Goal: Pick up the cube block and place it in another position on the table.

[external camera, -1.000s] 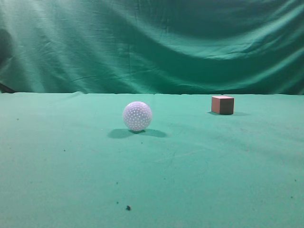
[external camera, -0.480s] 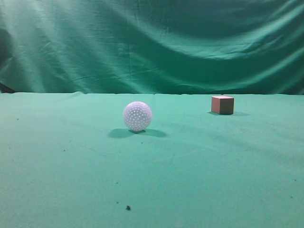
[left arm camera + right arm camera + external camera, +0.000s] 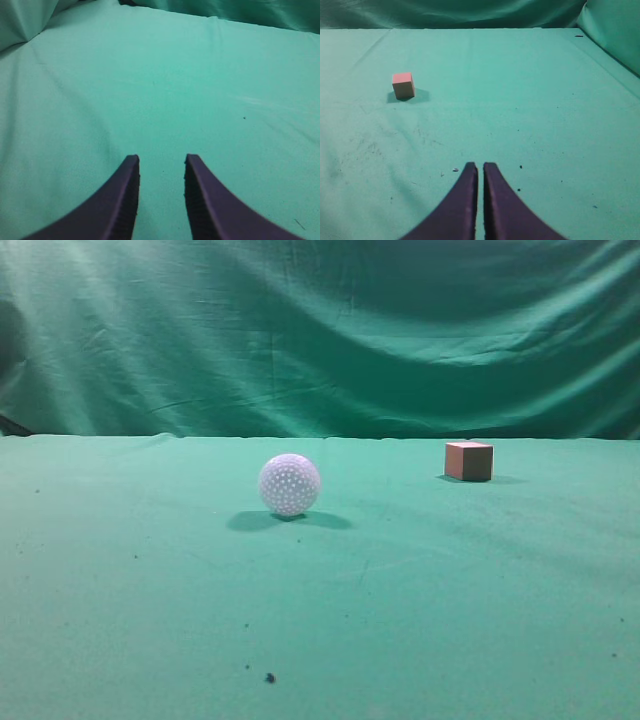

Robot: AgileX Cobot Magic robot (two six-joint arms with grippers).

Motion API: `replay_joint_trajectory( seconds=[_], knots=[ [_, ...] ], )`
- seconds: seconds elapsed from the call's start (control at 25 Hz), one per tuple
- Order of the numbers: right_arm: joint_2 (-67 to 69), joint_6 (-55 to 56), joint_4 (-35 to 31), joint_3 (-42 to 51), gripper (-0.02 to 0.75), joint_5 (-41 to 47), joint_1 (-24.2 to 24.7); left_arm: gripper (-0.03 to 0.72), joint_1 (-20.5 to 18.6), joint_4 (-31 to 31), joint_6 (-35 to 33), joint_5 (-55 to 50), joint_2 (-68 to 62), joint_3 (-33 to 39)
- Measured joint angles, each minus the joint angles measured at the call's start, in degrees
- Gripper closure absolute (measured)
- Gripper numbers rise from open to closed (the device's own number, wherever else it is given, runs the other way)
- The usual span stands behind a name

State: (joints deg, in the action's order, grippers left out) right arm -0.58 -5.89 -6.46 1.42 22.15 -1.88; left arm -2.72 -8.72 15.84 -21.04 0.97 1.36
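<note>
The cube block [image 3: 469, 460], reddish-brown with a pinkish top, sits on the green table [image 3: 420, 610] at the far right in the exterior view. It also shows in the right wrist view [image 3: 403, 84], far ahead and to the left of my right gripper [image 3: 480, 166], which is shut and empty. My left gripper [image 3: 161, 159] is open and empty over bare green cloth; the cube does not show in its view. Neither gripper shows in the exterior view.
A pale lilac ball with white dots stands on the table left of the cube, near the middle. A wrinkled green backdrop curtain [image 3: 320, 330] hangs behind the table. Small dark specks [image 3: 269, 677] lie on the cloth near the front.
</note>
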Motion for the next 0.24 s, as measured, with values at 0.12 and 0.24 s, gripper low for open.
replay_joint_trajectory(
  seconds=[0.12, 0.24],
  knots=[
    [0.00, 0.00, 0.00, 0.00, 0.738, 0.09, 0.00, 0.426, 0.00, 0.00, 0.00, 0.00, 0.00, 0.00],
    [0.00, 0.00, 0.00, 0.00, 0.738, 0.09, 0.00, 0.426, 0.00, 0.00, 0.00, 0.00, 0.00, 0.00]
  ],
)
